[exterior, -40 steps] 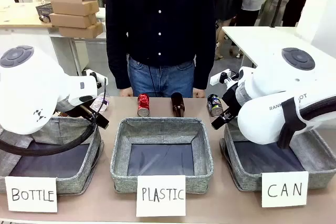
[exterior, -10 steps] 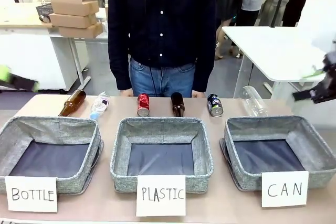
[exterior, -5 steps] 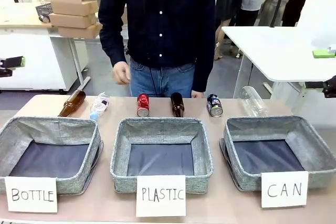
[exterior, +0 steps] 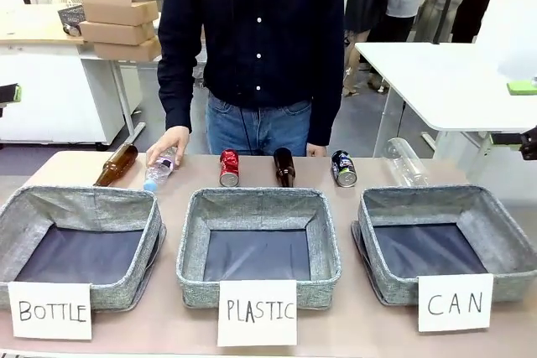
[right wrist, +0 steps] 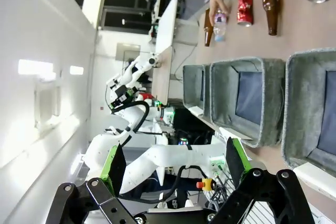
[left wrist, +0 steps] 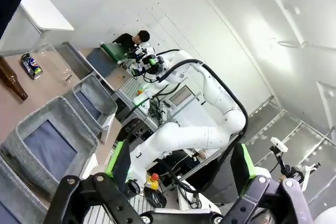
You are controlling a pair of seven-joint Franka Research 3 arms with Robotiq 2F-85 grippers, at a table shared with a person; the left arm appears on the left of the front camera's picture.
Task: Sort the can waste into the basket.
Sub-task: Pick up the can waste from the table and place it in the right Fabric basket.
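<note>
Hovering spread and empty, left hand [left wrist: 179, 161] and right hand [right wrist: 174, 160] are both well apart from the red can [exterior: 228, 168] and dark can [exterior: 342, 168] on the tabletop [exterior: 59, 169].

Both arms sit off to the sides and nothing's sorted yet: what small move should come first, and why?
Probably bring the right gripper, open and empty, toward the dark can. It is the can nearest the CAN basket, which holds nothing, and the person's hand rests on the small plastic bottle at the robot's left, away from that path.
</note>
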